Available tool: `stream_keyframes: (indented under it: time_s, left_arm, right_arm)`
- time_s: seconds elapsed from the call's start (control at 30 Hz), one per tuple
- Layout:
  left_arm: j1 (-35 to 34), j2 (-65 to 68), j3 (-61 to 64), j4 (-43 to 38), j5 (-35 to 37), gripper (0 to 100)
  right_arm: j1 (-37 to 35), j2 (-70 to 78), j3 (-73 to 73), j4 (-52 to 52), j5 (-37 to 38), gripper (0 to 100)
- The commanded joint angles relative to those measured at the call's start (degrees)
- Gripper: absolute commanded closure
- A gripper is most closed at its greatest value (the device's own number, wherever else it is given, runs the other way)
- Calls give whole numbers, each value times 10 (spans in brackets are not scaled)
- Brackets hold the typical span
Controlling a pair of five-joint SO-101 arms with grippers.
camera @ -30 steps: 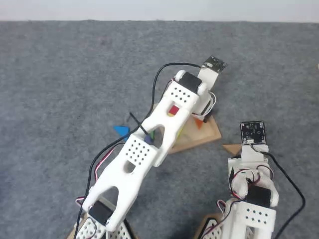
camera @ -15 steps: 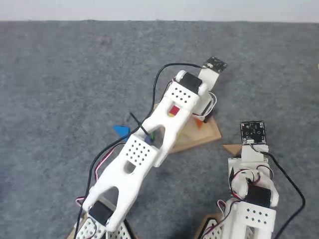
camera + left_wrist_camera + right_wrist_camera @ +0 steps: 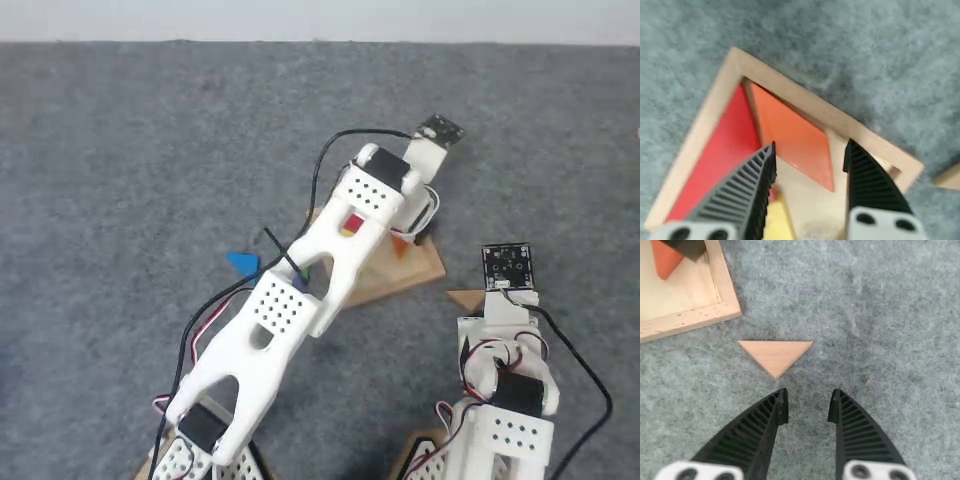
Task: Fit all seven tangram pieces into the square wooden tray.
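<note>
Right gripper (image 3: 808, 392): nearest the robot's base; jaws released and empty, poised just short of a loose piece.
Small plain wooden triangle (image 3: 775, 354): lies flat on the grey carpeted surface (image 3: 130, 150), just outside a corner of the tray, one tip pointing toward the jaws.
Handling: probably light, stiff and thin. It sits flush with the carpet, so pinch across the two slanted edges near the tip. It may skid if nudged.
Small blue triangle (image 3: 243, 263): on the surface beside the left arm, outside the tray.
Square wooden tray (image 3: 690, 320): beyond the wooden triangle, partly filled with a red triangular piece (image 3: 720, 160), an orange flat piece (image 3: 795, 135) and a yellow piece (image 3: 772, 220).
Left gripper (image 3: 810, 150): farthest; jaws released and empty, above the orange piece.
</note>
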Motion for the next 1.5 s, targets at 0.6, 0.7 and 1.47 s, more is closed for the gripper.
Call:
stream_keyframes:
  time_s: [0.6, 0.7, 1.47]
  left_arm:
    - [-130, -145, -206, 49, 6, 786]
    - [-210, -216, -155, 51, 10, 786]
    - [-327, -1019, 1165, -203, -187, 785]
  right_arm:
    - [-5, -11, -27, 2, 1, 854]
    - [-5, -11, -27, 3, 1, 854]
    - [-22, -4, -41, 21, 56, 852]
